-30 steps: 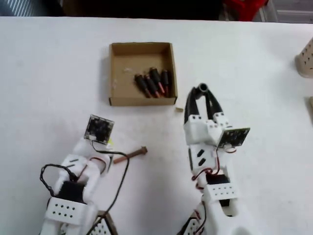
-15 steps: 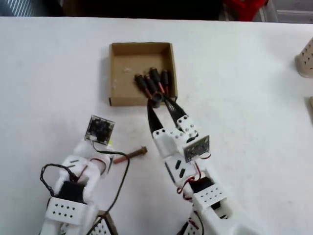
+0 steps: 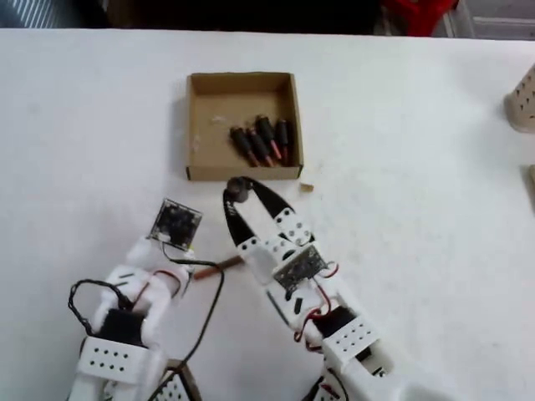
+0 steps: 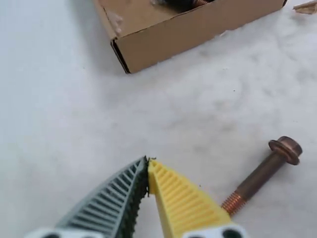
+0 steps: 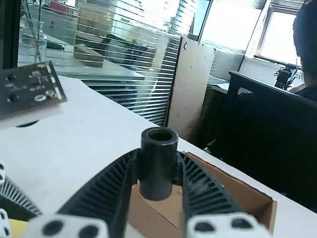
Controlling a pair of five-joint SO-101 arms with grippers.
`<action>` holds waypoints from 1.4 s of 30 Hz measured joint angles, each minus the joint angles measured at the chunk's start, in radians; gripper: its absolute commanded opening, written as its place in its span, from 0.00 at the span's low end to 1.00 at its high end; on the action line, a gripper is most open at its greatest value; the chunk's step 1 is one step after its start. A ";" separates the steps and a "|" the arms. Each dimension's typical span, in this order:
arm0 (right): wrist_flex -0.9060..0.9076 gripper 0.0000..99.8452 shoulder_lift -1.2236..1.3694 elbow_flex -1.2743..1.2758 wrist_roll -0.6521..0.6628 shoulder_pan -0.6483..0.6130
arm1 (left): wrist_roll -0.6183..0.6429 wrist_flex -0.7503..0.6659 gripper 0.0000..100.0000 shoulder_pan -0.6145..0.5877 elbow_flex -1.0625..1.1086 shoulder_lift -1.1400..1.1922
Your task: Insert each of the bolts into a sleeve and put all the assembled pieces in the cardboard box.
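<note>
A copper bolt (image 4: 262, 172) lies on the white table beside my left gripper (image 4: 147, 171), whose grey and yellow fingers are shut with nothing between them. In the high view the bolt's shaft (image 3: 209, 268) shows between the two arms, its head hidden under the right arm. My right gripper (image 3: 238, 190) is shut on a black sleeve (image 5: 158, 167), held upright just in front of the cardboard box (image 3: 201, 125). Several assembled pieces (image 3: 263, 140) lie in the box's right half.
A small cardboard scrap (image 3: 307, 186) lies by the box's front right corner. A beige perforated object (image 3: 522, 100) stands at the table's right edge. Open white table stretches left and right of the box.
My right arm has swung left with the sleeve, from the right of the box to its front wall, and now covers the bolt's head. The left arm barely shifted.
</note>
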 measured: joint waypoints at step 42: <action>0.098 0.02 0.000 0.000 -0.121 0.453 | -0.173 0.158 0.17 0.216 -0.112 0.002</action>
